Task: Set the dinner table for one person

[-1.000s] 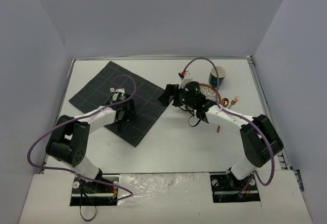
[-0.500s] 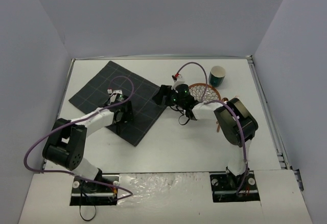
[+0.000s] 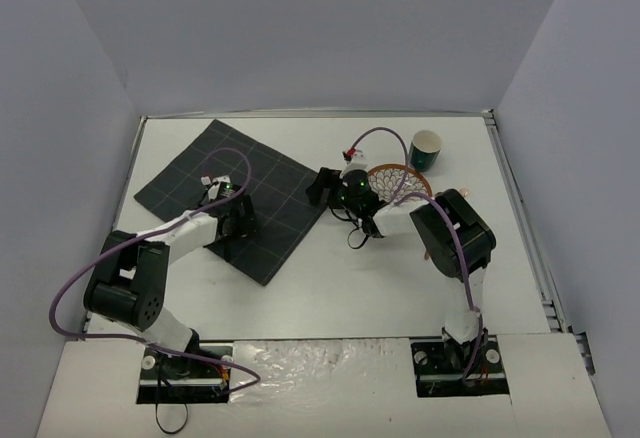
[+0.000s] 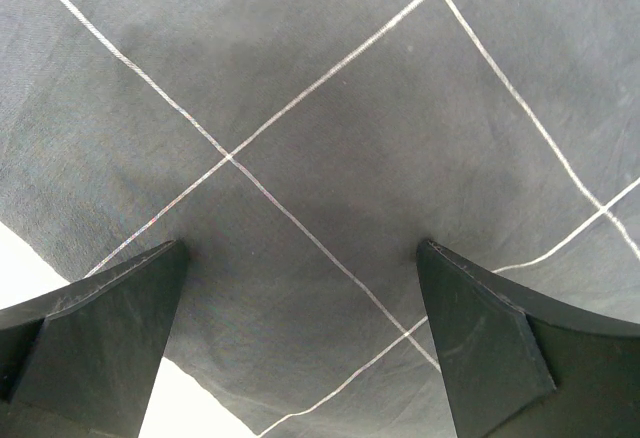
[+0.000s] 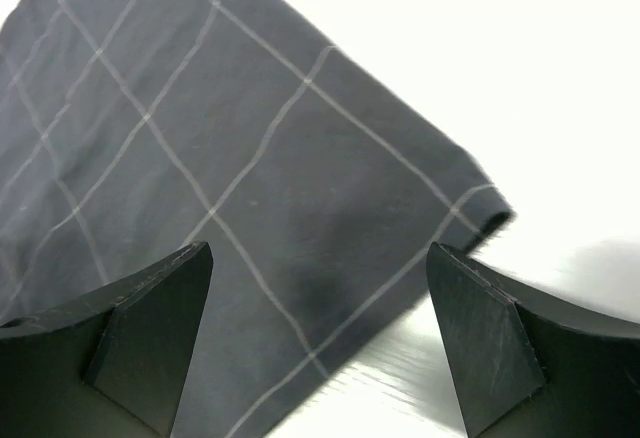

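The white dinner table [image 3: 330, 278] carries a dark grey checked mat [image 3: 250, 183] at the back left. My left gripper [image 3: 240, 222] is open and empty, low over the mat's near part; the left wrist view shows the mat [image 4: 320, 108] between the spread fingers [image 4: 500, 338], gripper [image 4: 300, 328]. My right gripper [image 3: 320, 188] is open and empty above the mat's right corner. The right wrist view shows that gripper [image 5: 320, 338], that corner [image 5: 200, 158] and bare table [image 5: 560, 78]. A plate [image 3: 400, 178] with a copper-coloured patterned rim lies behind the right arm.
A green and white cup [image 3: 426, 148] stands at the back right beside the plate. The right arm is folded over the table right of the plate, hiding what lies there. White walls close in the table on three sides.
The right arm has folded in and its gripper has come down at the mat's right corner, now covering the cutlery seen earlier. The left gripper shifted slightly left on the mat.
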You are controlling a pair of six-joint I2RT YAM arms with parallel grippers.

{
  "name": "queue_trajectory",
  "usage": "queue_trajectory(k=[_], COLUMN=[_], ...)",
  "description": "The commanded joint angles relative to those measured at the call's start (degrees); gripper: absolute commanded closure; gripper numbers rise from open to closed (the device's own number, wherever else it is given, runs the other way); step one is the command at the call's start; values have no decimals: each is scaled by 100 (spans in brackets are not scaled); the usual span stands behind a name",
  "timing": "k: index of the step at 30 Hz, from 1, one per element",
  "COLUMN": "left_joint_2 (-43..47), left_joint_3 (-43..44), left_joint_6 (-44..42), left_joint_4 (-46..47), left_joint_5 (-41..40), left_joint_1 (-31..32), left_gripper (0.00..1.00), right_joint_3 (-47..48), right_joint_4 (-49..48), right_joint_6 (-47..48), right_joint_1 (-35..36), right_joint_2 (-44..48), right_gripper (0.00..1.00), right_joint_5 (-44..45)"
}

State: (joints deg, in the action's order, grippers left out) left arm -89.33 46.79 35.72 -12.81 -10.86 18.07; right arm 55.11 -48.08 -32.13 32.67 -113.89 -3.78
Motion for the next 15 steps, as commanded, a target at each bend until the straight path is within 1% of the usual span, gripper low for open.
queue_trajectory(k=[1, 8, 15], left_joint_2=[-53, -8, 195], left_joint_3=[-224, -238, -293], left_joint_6=[339, 416, 445], left_joint_4=[-10, -230, -397], left_joint_5=[201, 304, 295], left_joint_1=[-237, -374, -383], left_gripper=[3, 3, 3], right_joint_3=[-49, -85, -114], right_joint_4=[-273, 138, 510], right_joint_6=[-76, -162, 49], right_joint_1=[-16, 12, 188], right_joint_2=[296, 514, 894], right_gripper=[15, 15, 15], right_joint_5=[684, 671, 738])
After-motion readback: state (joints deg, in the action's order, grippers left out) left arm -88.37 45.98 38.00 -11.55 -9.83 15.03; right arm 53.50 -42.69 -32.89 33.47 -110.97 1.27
